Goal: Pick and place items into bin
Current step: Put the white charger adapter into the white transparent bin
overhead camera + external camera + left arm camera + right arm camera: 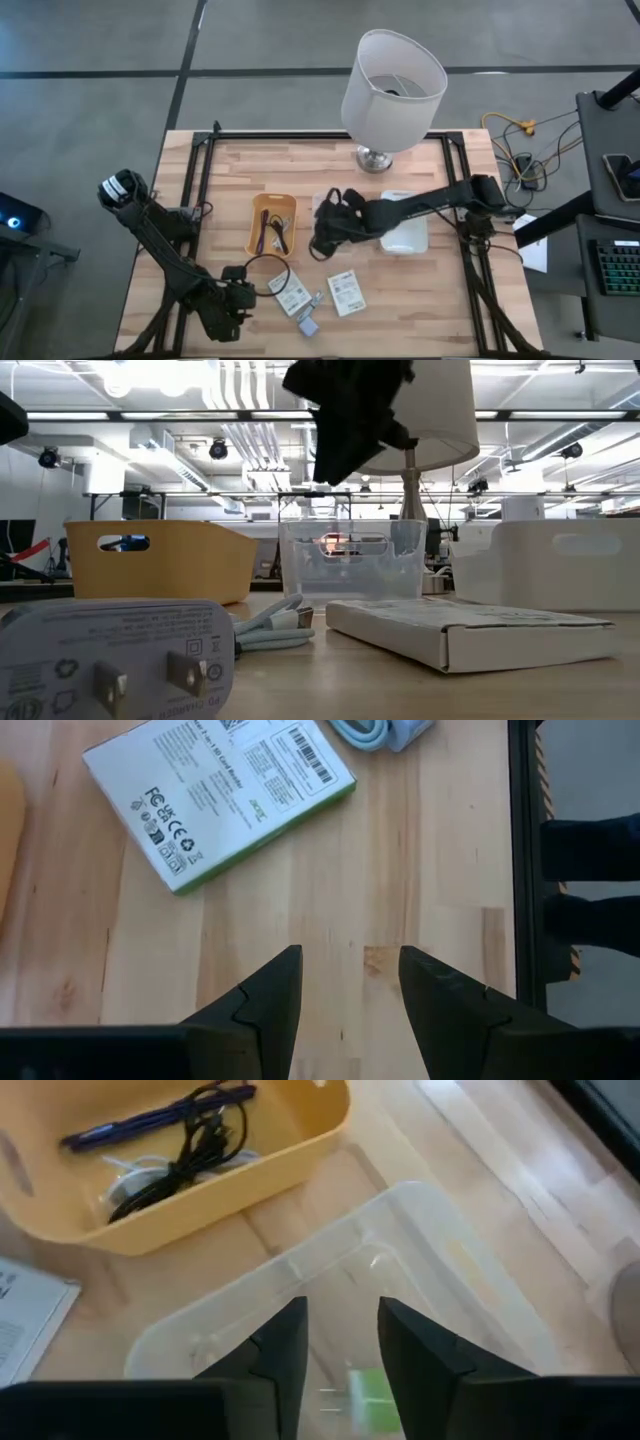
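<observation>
Overhead, high view: right pincer (322, 243) hangs over the clear bin (330, 222) mid-worktop; yellow bin (272, 223) lies at its nine o'clock; packets (347, 293) wait at its six o'clock, short ends toward the front edge.
Low view: a dark gripper hangs above the clear bin (350, 557); a packet (470, 628) lies flat in front.
Left wrist view: left pincer (349, 995) open, empty, fingers apart; nearest packet (220, 792) just ahead, long axis slanted across its gap; this arm seems nearer.
Right wrist view: right pincer (341, 1342) narrowly parted, holding nothing seen; a green cube (370, 1392) sits below it in the clear bin (420, 1230); cords (180, 1150) in the yellow bin (240, 1200).
</observation>
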Controlling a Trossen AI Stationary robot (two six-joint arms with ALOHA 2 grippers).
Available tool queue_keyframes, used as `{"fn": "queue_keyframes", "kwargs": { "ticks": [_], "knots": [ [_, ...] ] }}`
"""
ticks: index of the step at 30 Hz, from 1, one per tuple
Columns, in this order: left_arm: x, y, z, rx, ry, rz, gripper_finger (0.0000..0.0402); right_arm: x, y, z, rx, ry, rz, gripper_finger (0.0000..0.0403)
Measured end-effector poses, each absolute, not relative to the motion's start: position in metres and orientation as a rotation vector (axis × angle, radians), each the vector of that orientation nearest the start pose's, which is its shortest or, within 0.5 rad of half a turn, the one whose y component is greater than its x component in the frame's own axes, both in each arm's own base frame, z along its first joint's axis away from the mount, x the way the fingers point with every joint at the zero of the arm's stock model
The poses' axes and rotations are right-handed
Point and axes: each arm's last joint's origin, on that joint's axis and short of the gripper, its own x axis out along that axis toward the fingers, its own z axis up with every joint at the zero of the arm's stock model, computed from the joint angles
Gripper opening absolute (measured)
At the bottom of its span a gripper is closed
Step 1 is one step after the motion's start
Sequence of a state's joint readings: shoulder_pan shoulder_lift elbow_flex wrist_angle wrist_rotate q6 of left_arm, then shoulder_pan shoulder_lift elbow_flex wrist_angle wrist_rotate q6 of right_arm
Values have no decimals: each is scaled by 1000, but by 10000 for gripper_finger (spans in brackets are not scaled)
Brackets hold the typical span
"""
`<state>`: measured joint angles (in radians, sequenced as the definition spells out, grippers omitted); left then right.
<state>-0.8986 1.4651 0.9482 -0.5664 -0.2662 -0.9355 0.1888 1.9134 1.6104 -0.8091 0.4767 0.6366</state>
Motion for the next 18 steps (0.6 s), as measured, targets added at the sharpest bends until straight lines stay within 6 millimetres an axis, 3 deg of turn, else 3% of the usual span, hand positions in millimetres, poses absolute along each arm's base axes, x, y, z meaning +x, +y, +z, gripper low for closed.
{"fn": "queue_keyframes", "kwargs": {
  "ticks": [5,9,12,14,18],
  "knots": [
    [180,-214,213,-262,1061,-80,152,388,75,271,221,886,-505,103],
    [179,-213,213,-256,1057,-79,152,381,112,274,178,970,-171,129],
    [179,-212,212,-247,1057,-78,152,375,154,258,9,1037,94,163],
    [178,-212,212,-242,1056,-80,152,374,176,242,-40,1055,156,187],
    [178,-211,210,-253,1056,-74,152,390,184,222,249,1033,-16,227]
  ]
}}
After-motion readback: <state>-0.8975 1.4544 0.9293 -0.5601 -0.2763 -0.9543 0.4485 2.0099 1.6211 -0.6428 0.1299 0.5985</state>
